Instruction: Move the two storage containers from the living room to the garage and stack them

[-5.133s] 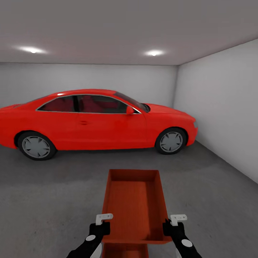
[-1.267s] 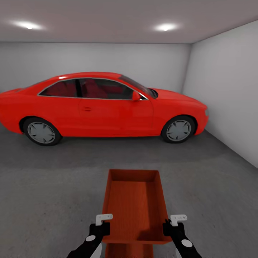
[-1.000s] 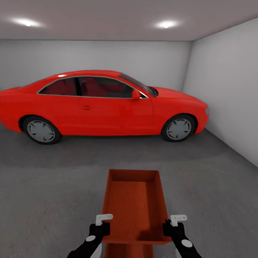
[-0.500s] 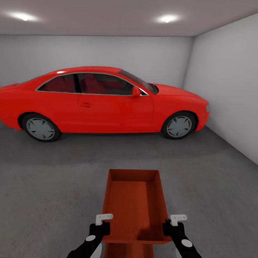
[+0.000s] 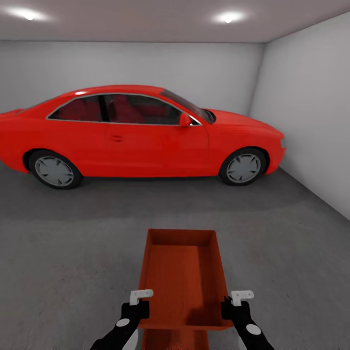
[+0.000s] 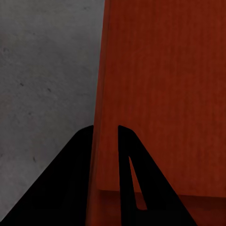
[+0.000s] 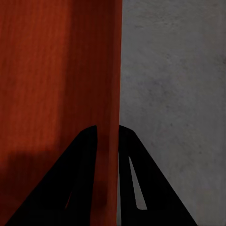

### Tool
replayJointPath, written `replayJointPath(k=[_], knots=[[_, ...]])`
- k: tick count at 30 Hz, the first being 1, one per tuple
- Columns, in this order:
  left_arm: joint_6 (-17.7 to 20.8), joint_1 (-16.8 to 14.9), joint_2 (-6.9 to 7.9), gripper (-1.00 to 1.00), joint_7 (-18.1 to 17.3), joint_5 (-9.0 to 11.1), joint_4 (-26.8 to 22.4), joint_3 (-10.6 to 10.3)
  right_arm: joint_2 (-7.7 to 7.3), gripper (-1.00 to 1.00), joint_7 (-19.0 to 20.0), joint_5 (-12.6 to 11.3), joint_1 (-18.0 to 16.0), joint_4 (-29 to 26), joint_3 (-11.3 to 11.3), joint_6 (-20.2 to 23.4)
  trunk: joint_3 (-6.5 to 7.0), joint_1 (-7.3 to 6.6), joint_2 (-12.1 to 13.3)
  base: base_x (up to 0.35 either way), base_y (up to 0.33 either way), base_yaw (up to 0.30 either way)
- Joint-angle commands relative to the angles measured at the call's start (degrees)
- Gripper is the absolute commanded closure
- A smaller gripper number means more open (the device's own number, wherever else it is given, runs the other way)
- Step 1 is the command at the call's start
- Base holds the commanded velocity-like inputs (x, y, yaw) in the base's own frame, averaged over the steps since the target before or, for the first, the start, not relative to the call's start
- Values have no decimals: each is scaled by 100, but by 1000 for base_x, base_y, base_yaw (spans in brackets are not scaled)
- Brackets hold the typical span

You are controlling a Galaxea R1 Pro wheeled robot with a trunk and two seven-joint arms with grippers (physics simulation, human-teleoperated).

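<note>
Closer to the car (image 5: 141,131) now, both grippers, left (image 5: 140,295) and right (image 5: 241,295), pinch the box (image 5: 177,277) walls above the floor (image 5: 58,262); lower it level.

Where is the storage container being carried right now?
In the head view the storage container sits low and central, held between the left tool and right tool above the grey floor, with the red car ahead.
</note>
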Motion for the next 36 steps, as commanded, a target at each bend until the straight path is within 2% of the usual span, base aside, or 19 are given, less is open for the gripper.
replayJointPath(k=[1,36], knots=[[-8,-13,-8,100,-18,-25,-145,77,2,100,9,31,1,139,152,-17,-21,3,-12,0,0,0],[-8,-11,-8,100,-19,-25,-145,77,5,100,11,30,1,140,152,-17,-344,3,-12,0,0,0]])
